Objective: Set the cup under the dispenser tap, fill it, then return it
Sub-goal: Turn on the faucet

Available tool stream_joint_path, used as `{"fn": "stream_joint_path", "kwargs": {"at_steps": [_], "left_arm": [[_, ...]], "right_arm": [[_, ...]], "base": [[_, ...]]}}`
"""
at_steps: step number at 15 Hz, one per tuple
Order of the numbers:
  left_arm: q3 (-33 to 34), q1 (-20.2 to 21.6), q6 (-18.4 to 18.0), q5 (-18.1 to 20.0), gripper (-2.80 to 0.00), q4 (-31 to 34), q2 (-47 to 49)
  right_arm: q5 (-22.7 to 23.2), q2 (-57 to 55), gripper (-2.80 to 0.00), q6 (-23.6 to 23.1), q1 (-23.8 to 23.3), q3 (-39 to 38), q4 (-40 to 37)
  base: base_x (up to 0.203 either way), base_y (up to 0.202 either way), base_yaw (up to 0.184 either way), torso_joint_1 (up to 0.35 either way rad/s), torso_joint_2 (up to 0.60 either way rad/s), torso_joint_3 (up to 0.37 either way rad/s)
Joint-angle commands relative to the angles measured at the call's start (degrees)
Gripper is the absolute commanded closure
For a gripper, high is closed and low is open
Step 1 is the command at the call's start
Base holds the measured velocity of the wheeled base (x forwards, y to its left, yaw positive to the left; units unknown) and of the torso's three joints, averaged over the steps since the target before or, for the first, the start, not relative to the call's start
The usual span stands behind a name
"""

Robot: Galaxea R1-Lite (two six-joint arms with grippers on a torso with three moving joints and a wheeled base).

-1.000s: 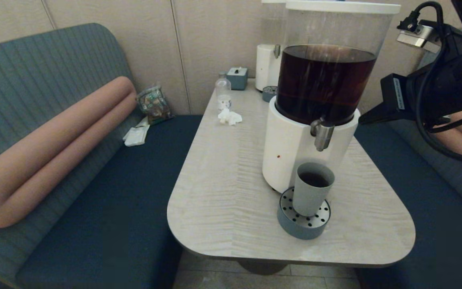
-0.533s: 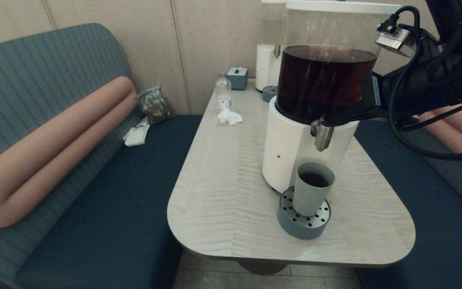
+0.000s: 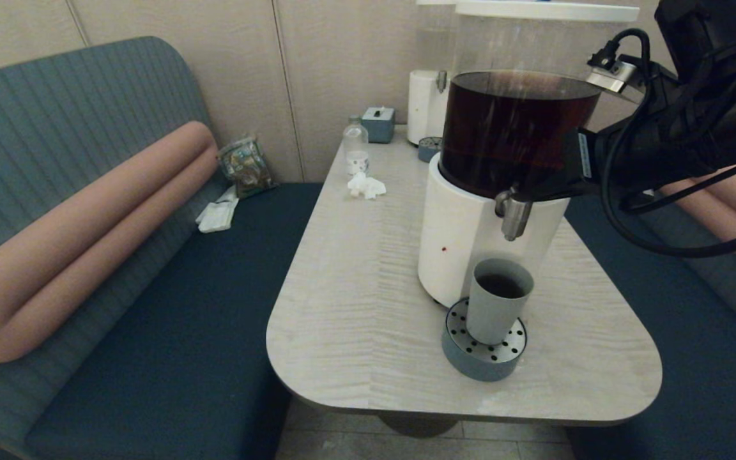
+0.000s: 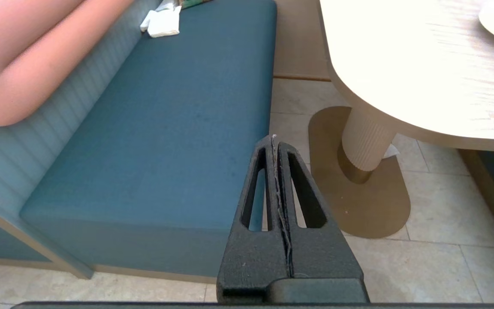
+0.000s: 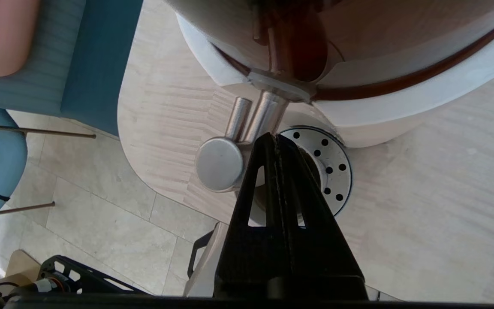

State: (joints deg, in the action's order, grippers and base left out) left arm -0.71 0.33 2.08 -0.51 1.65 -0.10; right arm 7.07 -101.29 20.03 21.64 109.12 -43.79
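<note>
The grey-green cup (image 3: 498,300) stands upright on the round blue-grey tray (image 3: 480,361) with the perforated metal top, directly below the steel dispenser tap (image 3: 513,216); its inside looks dark. The tap sticks out of the white base (image 3: 457,236) under the dark-brown tank (image 3: 512,128). My right gripper (image 3: 524,191) is shut with its tip against the tap's upper part. In the right wrist view the shut right gripper (image 5: 273,138) touches the tap (image 5: 220,164) above the tray (image 5: 335,161), and the fingers hide most of the cup. My left gripper (image 4: 274,139) is shut and empty, low beside the table.
A paler dispenser (image 3: 424,105), a small tray (image 3: 429,148), a clear bottle (image 3: 355,148), a tissue box (image 3: 378,122) and a crumpled tissue (image 3: 366,186) sit at the table's far end. Blue benches (image 3: 170,306) flank the table; its pedestal (image 4: 365,143) is near my left gripper.
My right arm has swung left from beside the dispenser until its shut tip reached the tap. The cup and tray have not moved.
</note>
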Motion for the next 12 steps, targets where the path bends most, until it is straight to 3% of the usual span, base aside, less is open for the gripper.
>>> {"fn": "stream_joint_path", "kwargs": {"at_steps": [1,12], "left_arm": [[0.0,0.0,0.0,0.0,0.0,0.0,0.1],[0.0,0.0,0.0,0.0,0.0,0.0,0.1]], "right_arm": [[0.1,-0.1,0.0,0.1,-0.1,0.0,-0.2],[0.1,-2.7,0.0,0.0,0.3,-0.5,3.4]], "base": [[0.0,0.0,0.0,0.0,0.0,0.0],[0.0,0.0,0.0,0.0,0.0,0.0]]}}
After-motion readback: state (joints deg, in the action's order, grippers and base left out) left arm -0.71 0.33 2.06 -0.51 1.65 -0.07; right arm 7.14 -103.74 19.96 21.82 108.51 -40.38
